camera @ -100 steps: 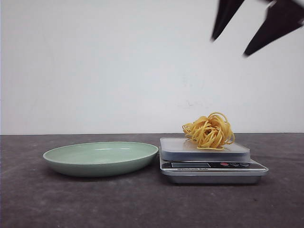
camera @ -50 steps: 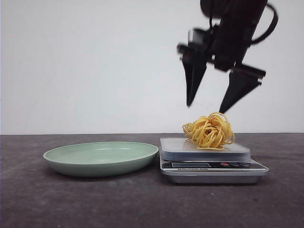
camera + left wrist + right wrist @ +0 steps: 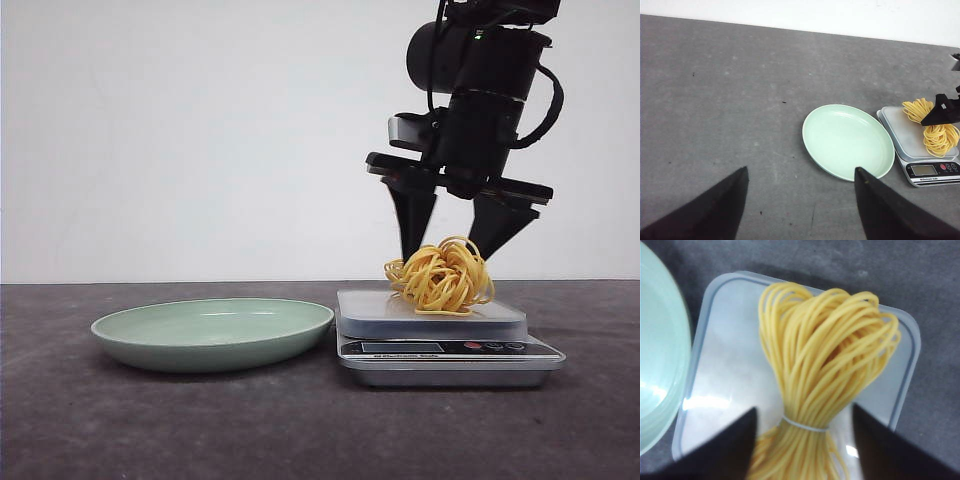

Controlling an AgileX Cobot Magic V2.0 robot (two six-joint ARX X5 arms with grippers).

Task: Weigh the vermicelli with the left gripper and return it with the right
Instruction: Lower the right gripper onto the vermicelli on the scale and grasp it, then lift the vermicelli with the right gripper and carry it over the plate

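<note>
My right claw (image 3: 455,245), black w/ tapered fingers, hangs spread wide directly over the vermicelli (image 3: 441,274), a small nest of thin yellow-orange noodle strands. The nest sits on the pale platform of a silver digital kitchen scale (image 3: 445,345), stretching from the back to near the front edge, a little right of centre as seen from the front. One fingertip (image 3: 410,245) points down at the nest's left shoulder, the other at its right; from the front both tips overlap the top loops, but I can't tell if they touch. Nothing is pinched yet.

My right wrist cam adds what the front cam can't: the vermicelli (image 3: 820,370) is a looped hank tied by a thin pale band near my fingers, its loops fanned out across the scale's rounded-corner platform (image 3: 725,370), w/ a dark finger (image 3: 720,450) on each side of the tied end. The rim of the shallow pale green round plate (image 3: 660,365) shows at the edge, just beside the scale.

My left wrist cam gives the wide look: left claw (image 3: 800,205) also spread, holding nothing, hovering over the dark grey table (image 3: 715,100) well apart from the plate (image 3: 847,140). From there the plate lies bare next to the scale (image 3: 920,150), the scale's display (image 3: 923,170) facing out; digits too small to read. The front cam shows plate (image 3: 212,332) and scale nearly touching.
</note>
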